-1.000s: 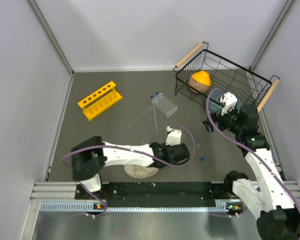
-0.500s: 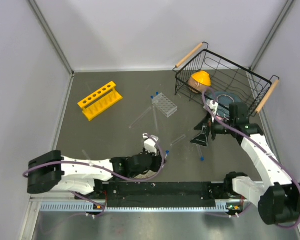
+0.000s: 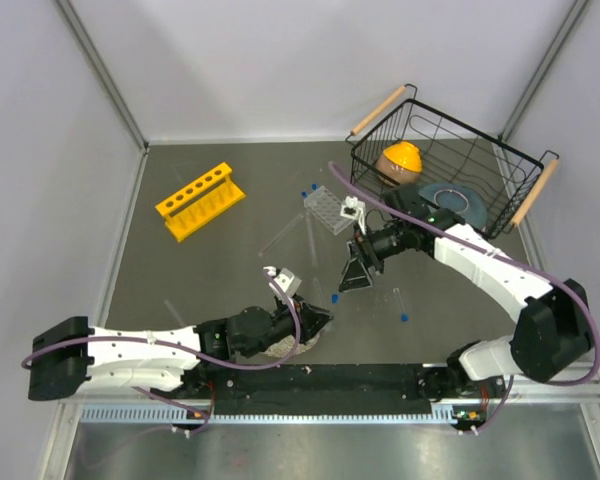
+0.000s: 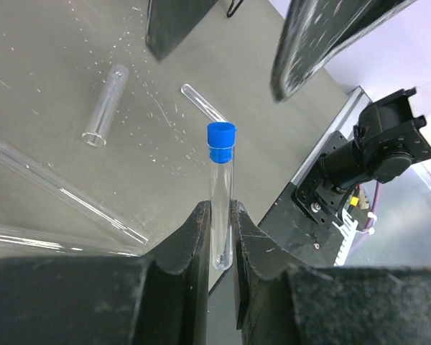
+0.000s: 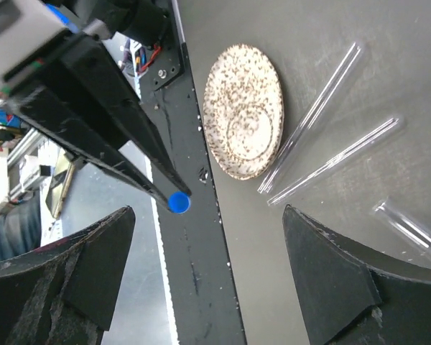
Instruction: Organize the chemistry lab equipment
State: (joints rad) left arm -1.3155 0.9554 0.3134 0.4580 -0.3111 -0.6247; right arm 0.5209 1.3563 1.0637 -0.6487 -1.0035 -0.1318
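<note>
Clamping a blue-capped vial [image 4: 221,188], the left jaws, its lower end partly hidden between them; right jaws wide apart.

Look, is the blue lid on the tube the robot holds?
On: the blue cap tops the vial pinched in the left gripper.

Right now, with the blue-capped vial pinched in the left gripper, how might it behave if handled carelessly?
The blue-capped vial is smooth and round, so it could slip from the left gripper, which pinches only its bottom end. Laid flat, it would probably roll. Its thin clear wall looks fragile.
</note>
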